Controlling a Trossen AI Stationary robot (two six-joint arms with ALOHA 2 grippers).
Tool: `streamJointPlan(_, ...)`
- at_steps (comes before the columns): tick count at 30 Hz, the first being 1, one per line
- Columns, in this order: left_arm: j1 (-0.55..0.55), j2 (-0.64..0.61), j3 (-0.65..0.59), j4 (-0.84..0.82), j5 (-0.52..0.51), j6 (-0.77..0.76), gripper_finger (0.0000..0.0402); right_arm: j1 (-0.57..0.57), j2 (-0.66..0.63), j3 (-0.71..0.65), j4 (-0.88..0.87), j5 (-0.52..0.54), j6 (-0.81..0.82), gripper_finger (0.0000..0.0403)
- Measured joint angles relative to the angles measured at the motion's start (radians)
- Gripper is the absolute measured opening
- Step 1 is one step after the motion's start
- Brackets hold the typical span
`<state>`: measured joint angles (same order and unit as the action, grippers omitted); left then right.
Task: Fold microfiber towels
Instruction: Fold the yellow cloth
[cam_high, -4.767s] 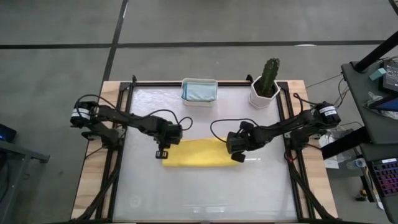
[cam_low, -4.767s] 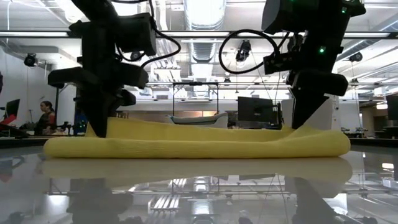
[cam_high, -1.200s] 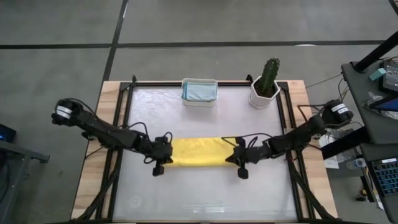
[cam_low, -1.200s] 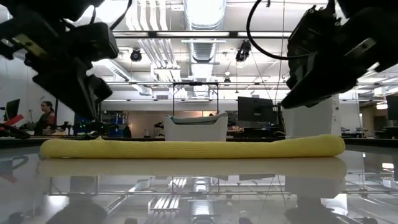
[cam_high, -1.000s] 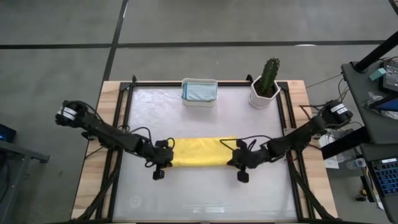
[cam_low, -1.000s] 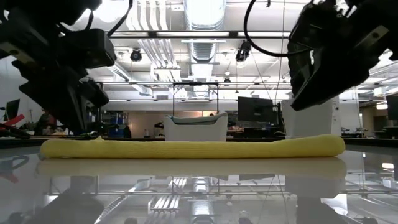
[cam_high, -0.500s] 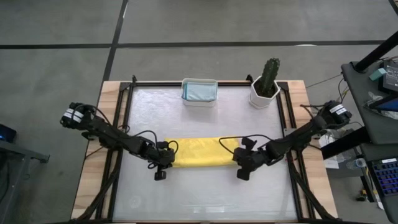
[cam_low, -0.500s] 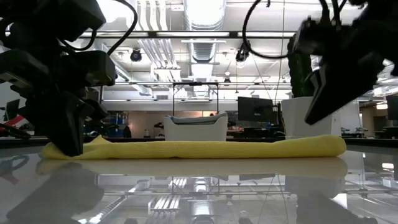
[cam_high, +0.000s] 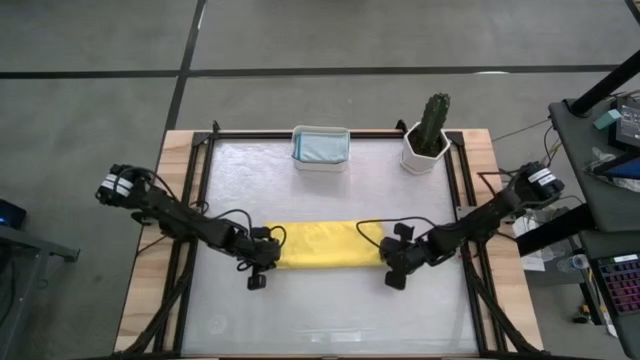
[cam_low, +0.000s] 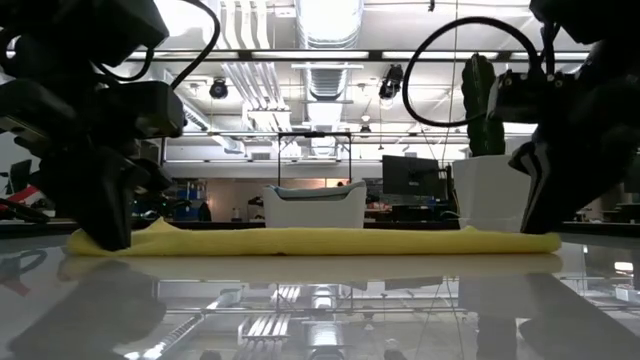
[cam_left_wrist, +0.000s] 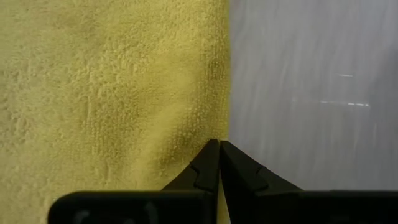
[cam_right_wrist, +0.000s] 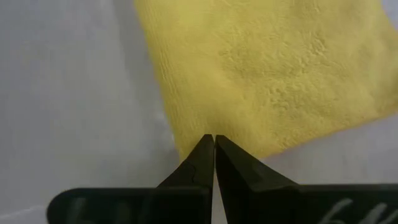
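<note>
Yellow microfiber towel (cam_high: 322, 245) lies flat at the middle of the table (cam_high: 330, 320), folded into a long narrow band running left to right, its long edges roughly parallel to the table's front edge. Left claw (cam_high: 262, 259) sits low at the band's left end, at the near corner; its fingers are pressed together, tips meeting at the cloth's edge in the left wrist view (cam_left_wrist: 219, 163). Right claw (cam_high: 392, 262) mirrors it at the right end, likewise clenched, tips at the near corner of the cloth (cam_right_wrist: 214, 158). Whether either claw pinches a layer of cloth or merely presses on it cannot be told; in the low view the towel (cam_low: 310, 240) lies flat with no corner lifted. The symmetric placement, one claw per end, suggests the arms are working the band's two near corners together, probably to flatten or square the fold or to start the next fold. A pale blue towel (cam_high: 320, 146) rests in the white tub (cam_high: 320, 164) at the table's far edge, apparently the place for finished cloths. Potted cactus (cam_high: 431, 130) stands just right of the tub, clear of the work.
</note>
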<state>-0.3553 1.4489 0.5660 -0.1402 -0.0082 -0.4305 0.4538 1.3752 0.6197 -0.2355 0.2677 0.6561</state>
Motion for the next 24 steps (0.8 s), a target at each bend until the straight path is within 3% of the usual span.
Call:
streamJointPlan(7, 0.000, -0.096, -0.005, -0.016, 0.000, 0.016, 0.0003, -0.030, -0.050, 0.010, -0.002, -0.065, 0.159, 0.0024)
streamJointPlan(12, 0.000, -0.148, -0.004, -0.012, 0.000, 0.027, 0.0003, -0.084, -0.088, 0.010, -0.098, -0.088, 0.412, 0.0071)
streamJointPlan(16, 0.000, -0.181, -0.004, -0.003, -0.003, 0.029, 0.0003, -0.112, -0.097, 0.009, -0.161, -0.113, 0.491, 0.0119)
streamJointPlan(24, 0.002, -0.163, -0.001, 0.024, -0.213, 0.081, 0.0003, -0.186, -0.097, 0.006, -0.156, -0.114, 0.504, 0.0203)
